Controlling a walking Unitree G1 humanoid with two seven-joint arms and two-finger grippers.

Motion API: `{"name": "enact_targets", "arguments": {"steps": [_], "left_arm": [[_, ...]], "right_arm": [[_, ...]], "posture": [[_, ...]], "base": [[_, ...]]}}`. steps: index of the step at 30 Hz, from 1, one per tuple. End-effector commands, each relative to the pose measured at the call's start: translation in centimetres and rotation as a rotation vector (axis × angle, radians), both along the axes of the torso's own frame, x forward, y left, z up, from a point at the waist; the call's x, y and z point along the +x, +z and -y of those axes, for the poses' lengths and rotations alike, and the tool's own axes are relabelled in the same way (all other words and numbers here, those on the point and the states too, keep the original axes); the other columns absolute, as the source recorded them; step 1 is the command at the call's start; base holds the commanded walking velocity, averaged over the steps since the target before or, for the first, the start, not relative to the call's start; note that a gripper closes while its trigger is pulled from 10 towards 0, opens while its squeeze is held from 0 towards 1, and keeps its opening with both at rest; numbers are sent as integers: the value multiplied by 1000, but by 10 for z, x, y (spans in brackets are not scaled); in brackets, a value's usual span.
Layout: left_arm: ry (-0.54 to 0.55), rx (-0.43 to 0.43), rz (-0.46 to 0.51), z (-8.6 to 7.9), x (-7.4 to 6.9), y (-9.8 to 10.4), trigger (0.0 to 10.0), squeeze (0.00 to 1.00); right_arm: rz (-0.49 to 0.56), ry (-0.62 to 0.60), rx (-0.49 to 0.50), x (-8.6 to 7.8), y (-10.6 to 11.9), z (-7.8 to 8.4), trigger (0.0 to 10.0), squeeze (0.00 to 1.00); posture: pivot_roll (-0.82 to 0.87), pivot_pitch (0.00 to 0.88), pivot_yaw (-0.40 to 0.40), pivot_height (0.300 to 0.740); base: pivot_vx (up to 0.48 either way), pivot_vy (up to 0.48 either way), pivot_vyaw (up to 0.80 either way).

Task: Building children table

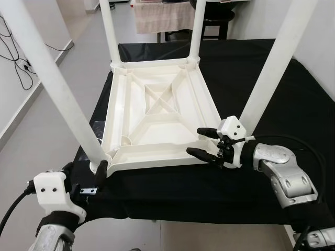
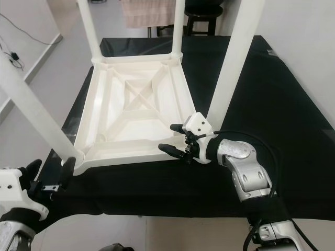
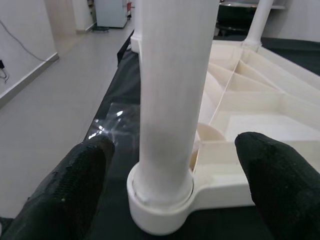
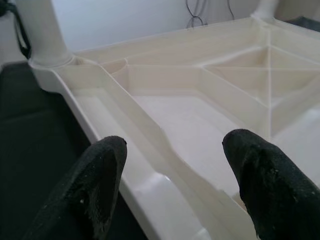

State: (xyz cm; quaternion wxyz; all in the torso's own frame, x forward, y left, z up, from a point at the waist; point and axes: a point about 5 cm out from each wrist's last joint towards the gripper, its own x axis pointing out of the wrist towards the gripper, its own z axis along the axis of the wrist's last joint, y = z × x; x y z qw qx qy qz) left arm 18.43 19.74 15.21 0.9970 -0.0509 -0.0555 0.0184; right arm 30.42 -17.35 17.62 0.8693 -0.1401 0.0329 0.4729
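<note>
A white plastic children's table (image 1: 157,104) lies upside down on a black cloth, its four legs pointing up. My left gripper (image 1: 84,170) is open at the near-left corner. Its fingers (image 3: 65,195) stand on either side of the base of the near-left leg (image 3: 172,90), where it sits in its round socket (image 3: 160,212). My right gripper (image 1: 196,141) is open at the near-right corner, beside the near-right leg (image 1: 277,57). Its fingers (image 4: 100,170) straddle the table's near rim (image 4: 150,140).
The black cloth (image 1: 261,94) covers a low surface whose front edge runs just before my arms. A crumpled clear plastic bag (image 1: 97,128) lies by the table's left side. Grey floor and wall cables (image 1: 21,68) are to the left, a cloth-draped stand (image 1: 162,15) and dark stool (image 1: 217,23) behind.
</note>
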Motion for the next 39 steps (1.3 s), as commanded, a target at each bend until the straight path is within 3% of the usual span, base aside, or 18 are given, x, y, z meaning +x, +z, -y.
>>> {"name": "enact_targets", "arguments": {"steps": [1, 5, 13, 15, 20, 21, 27, 31, 32, 33, 36, 38, 39], "left_arm": [[30, 15, -21, -5, 0, -6, 10000, 1000], [40, 16, -26, -8, 2, -9, 10000, 1000], [61, 23, -31, -15, 8, -16, 10000, 1000], [73, 31, -28, -23, 15, -18, 10000, 1000], [71, 43, -18, -29, 24, -18, 10000, 1000], [64, 53, -10, -32, 32, -18, 10000, 1000], [53, 58, -13, -32, 38, -21, 10000, 1000], [22, 53, -28, -30, 47, -27, 10000, 1000], [8, 50, -39, -29, 49, -30, 10000, 788], [-4, 46, -46, -28, 50, -33, 10000, 0], [-10, 43, -50, -28, 51, -35, 10000, 0], [-4, 36, -66, -31, 53, -43, 10000, 0], [-4, 36, -66, -31, 53, -43, 10000, 0]], "right_arm": [[-2, 101, 71, -11, 9, -5, 10000, 0], [-39, 194, 91, -25, 12, -3, 10000, 0], [-109, 218, 78, -45, 2, 4, 10000, 0], [-147, 198, 91, -59, -4, 11, 10000, 0], [-169, 152, 95, -68, -7, 22, 10000, 0], [-174, 108, 99, -74, -5, 34, 10000, 0], [-171, 74, 98, -78, -1, 43, 10000, 0], [-177, 18, 73, -92, 6, 67, 10000, 0], [-170, -7, 62, -95, 8, 74, 10000, 0], [-152, -39, 54, -95, 13, 80, 10000, 0], [-139, -59, 50, -95, 16, 83, 10000, 0], [23, -144, 205, -83, 51, 91, 10000, 0], [23, -144, 205, -83, 51, 91, 10000, 0]], "posture": [[106, 111, 26, 740], [98, 112, 25, 740], [77, 114, 26, 740], [72, 115, 27, 740], [54, 118, 30, 740], [44, 117, 32, 740], [32, 117, 31, 740], [10, 114, 35, 740], [7, 114, 36, 740], [7, 114, 36, 740], [0, 112, 39, 740], [-3, 109, 35, 740], [-3, 109, 35, 740]], "base": [[0, 0, 0], [0, 0, 0], [0, 0, 0], [0, 0, 0], [0, 0, 0], [0, 0, 0], [0, 0, 0], [0, 0, 0], [0, 0, 0], [0, 0, 0], [0, 0, 0], [0, 0, 0], [0, 0, 0]]}}
